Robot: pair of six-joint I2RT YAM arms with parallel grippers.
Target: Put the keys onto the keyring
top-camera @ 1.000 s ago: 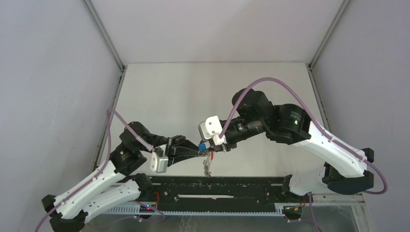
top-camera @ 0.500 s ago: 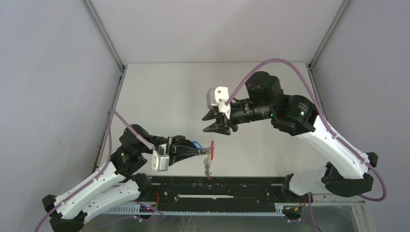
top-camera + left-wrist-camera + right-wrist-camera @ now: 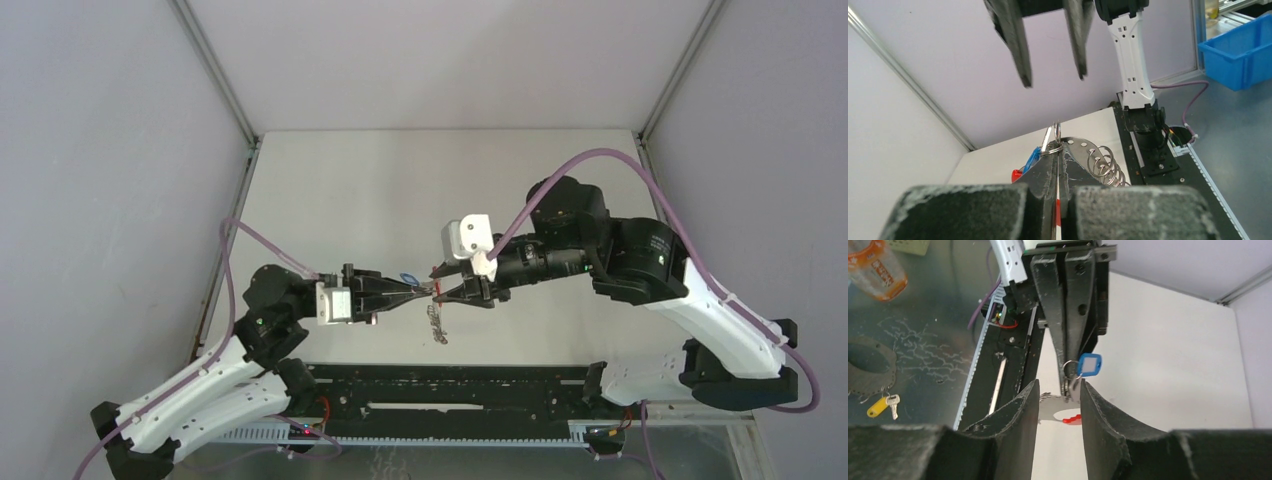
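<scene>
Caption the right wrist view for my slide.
Open right gripper faces the shut left gripper, which pinches the keyring, a blue tag hanging alongside.

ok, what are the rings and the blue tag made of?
Rings: metal wire by the look, shiny silver, with light glinting along the loops.
Blue tag: probably moulded plastic, a smooth, even blue rim around a white label window. Can't tell whether that insert is paper.

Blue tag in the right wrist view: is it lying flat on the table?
No, the blue tag dangles in the air at the tip of the left gripper, clear of the white table.
</scene>
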